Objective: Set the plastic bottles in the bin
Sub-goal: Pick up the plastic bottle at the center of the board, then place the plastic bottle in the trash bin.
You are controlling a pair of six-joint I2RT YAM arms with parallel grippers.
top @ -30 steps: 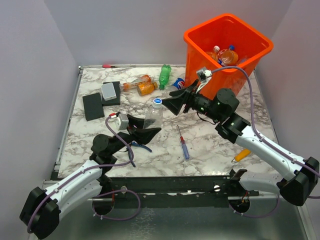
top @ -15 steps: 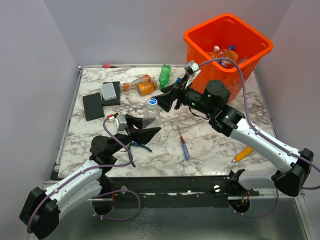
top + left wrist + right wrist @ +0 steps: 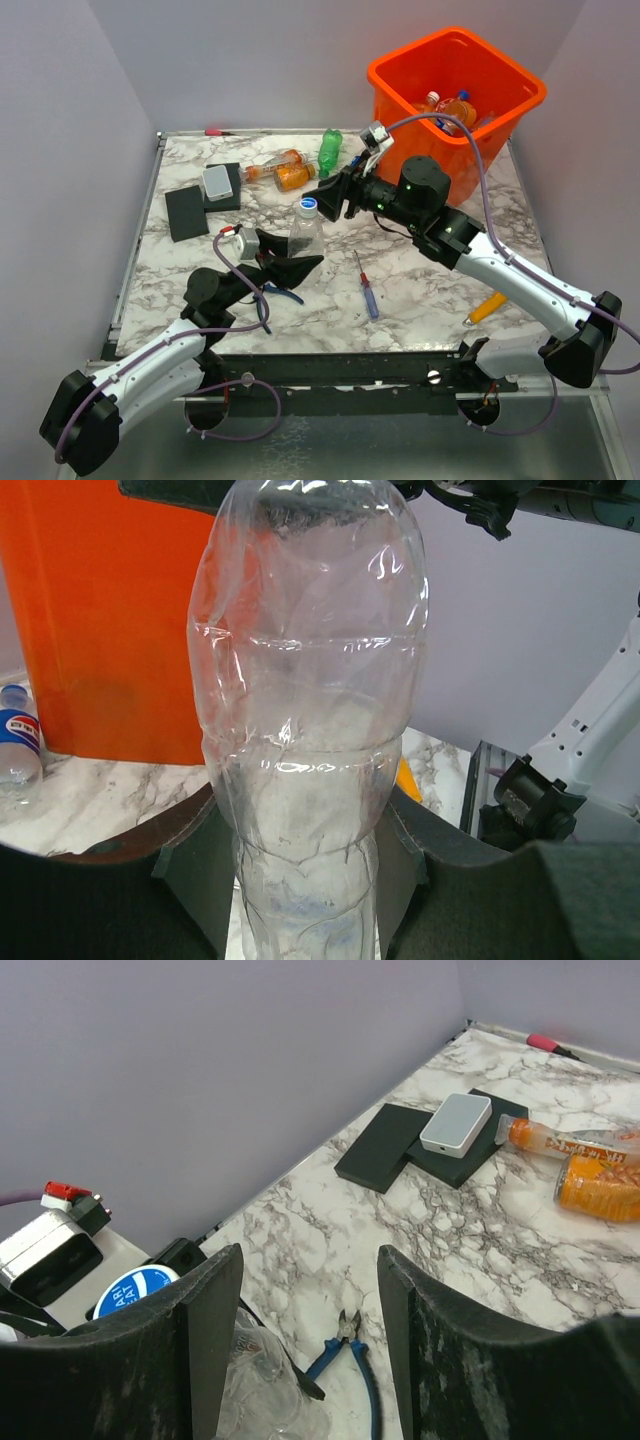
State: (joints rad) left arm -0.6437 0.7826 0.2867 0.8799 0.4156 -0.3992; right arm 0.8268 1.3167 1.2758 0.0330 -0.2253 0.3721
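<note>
Left gripper (image 3: 297, 257) is clamped on the lower body of a crumpled clear plastic bottle with a blue cap (image 3: 305, 230), held well above the marble-patterned table (image 3: 400, 300), near the blue-handled pliers (image 3: 285, 293). The bottle stands roughly upright: long axis vertical, cap up, base down between the left fingers. Its thin wall is dented and creased in the left wrist view. Just to its right, the right gripper (image 3: 322, 197) comes in sideways at cap height. Its fingers stand apart at the bottle's upper part, and I can't tell whether they press on it yet. Looks like a hand-over. To do it well, I'd say the right fingers should close square on the shoulder or neck, not the soft mid-body, which would likely buckle and slip. The left should let go only once that hold is firm. Far right, well apart, is the tall bright-orange plastic bin (image 3: 500, 135) with bottles inside. The bottle needs to be carried high enough to clear its rim.
</note>
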